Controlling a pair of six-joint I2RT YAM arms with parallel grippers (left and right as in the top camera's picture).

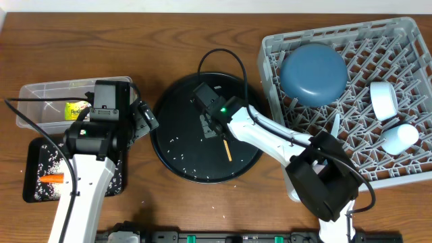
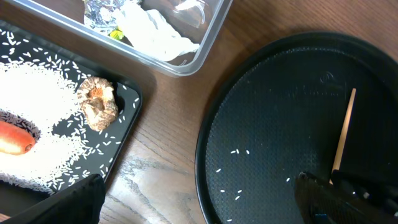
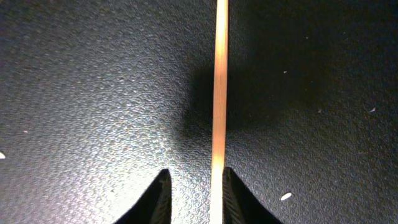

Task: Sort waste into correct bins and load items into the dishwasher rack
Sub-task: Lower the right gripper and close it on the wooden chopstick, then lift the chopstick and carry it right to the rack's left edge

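Right side first: reaching in from the near right edge of the bench, white forearm slanting up-left across the round black tray, wrist tipped down over its middle. There, the right gripper, jaws narrow, straddling the thin wooden chopstick lying flat on that tray, not clamped. Left side now: rising from the near edge beside the shallow black tray, bending right at the top, with the left gripper spread wide, holding nothing, hanging between the clear tub and the round tray's left rim. Only from overhead: both arms whole, plus the dishwasher rack at far right, carrying the dark-blue bowl in its upper-left part, a white vessel and a light-blue cup toward its right side, and the yellow-green snack wrapper in the tub. Only from the left wrist: small brown mushroom on the black tray beside heaped white rice, carrot at the picture's edge, crumpled white tissue in the tub, stray grains on the round tray. Only from the right wrist: one finger touching the stick's side, a strip of tray showing before the other.
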